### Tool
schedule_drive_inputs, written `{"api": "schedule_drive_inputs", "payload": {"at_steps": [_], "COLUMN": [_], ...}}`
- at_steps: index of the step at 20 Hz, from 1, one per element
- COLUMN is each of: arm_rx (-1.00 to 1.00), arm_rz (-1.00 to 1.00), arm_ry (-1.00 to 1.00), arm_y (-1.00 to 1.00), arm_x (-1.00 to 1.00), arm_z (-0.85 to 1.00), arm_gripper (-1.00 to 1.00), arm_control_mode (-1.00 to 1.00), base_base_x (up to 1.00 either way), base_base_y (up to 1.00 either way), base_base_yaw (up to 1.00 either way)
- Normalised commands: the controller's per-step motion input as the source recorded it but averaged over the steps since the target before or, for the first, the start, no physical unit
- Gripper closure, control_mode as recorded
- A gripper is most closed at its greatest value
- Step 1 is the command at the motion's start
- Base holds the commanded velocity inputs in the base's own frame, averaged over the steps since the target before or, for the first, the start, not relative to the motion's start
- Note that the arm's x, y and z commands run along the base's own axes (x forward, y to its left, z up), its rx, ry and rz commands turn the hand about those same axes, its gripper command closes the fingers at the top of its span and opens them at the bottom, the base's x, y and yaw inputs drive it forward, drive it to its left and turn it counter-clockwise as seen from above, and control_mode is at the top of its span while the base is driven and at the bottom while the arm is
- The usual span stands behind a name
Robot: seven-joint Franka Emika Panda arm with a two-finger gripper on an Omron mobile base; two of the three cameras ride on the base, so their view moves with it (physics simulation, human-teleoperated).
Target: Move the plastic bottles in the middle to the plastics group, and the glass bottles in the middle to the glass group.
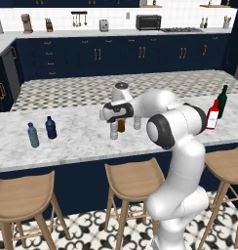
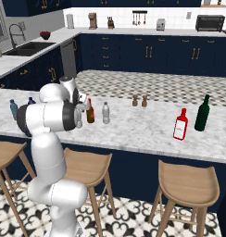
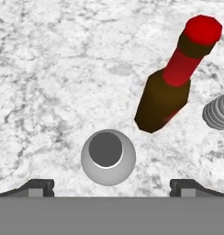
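Observation:
My gripper [image 3: 113, 188] hangs open, pointing straight down, right above a clear plastic bottle [image 3: 108, 156] whose cap sits between the spread fingertips [image 3: 40, 187] and touches neither. In the left base view the gripper [image 1: 112, 120] hovers just over that bottle [image 1: 113, 131]. The amber glass bottle [image 3: 171, 82] with a red top stands close beside it [image 1: 121, 125] [image 2: 90, 111]. A second clear plastic bottle [image 3: 218, 111] [image 1: 137, 123] [image 2: 105, 113] stands past the amber one. The plastics group, a teal bottle [image 1: 32, 135] and a navy bottle [image 1: 50, 127], is far left. The glass group, a red bottle [image 1: 212, 114] and a green bottle [image 1: 222, 101], is far right.
Everything stands on a marble island counter [image 1: 77, 141], with wooden stools [image 1: 133, 180] along its near edge. Two small shakers [image 2: 134, 100] stand near the counter's far edge. Bare marble lies between the middle bottles and each group.

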Motion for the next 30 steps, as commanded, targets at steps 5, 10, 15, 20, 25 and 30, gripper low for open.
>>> {"api": "schedule_drive_inputs", "payload": {"at_steps": [5,10,15,20,25,30], "arm_rx": [0.0,0.0,0.0,0.0,0.0,0.0], "arm_rz": [0.0,0.0,0.0,0.0,0.0,0.0], "arm_ry": [0.0,0.0,0.0,0.0,0.0,0.0], "arm_y": [0.0,0.0,0.0,0.01,0.08,0.05], "arm_x": [0.07,0.01,0.04,0.02,0.0,0.03], "arm_z": [-0.06,-0.07,-0.05,0.0,-0.01,-0.1], "arm_gripper": [-1.0,-1.0,-1.0,-1.0,-1.0,-1.0], "arm_control_mode": [-1.0,-1.0,-1.0,-1.0,-1.0,-1.0], "base_base_x": [0.0,0.0,0.0,0.0,0.0,0.0], "base_base_y": [0.0,0.0,0.0,0.0,0.0,0.0], "base_base_yaw": [0.0,0.0,0.0,0.0,0.0,0.0]}}
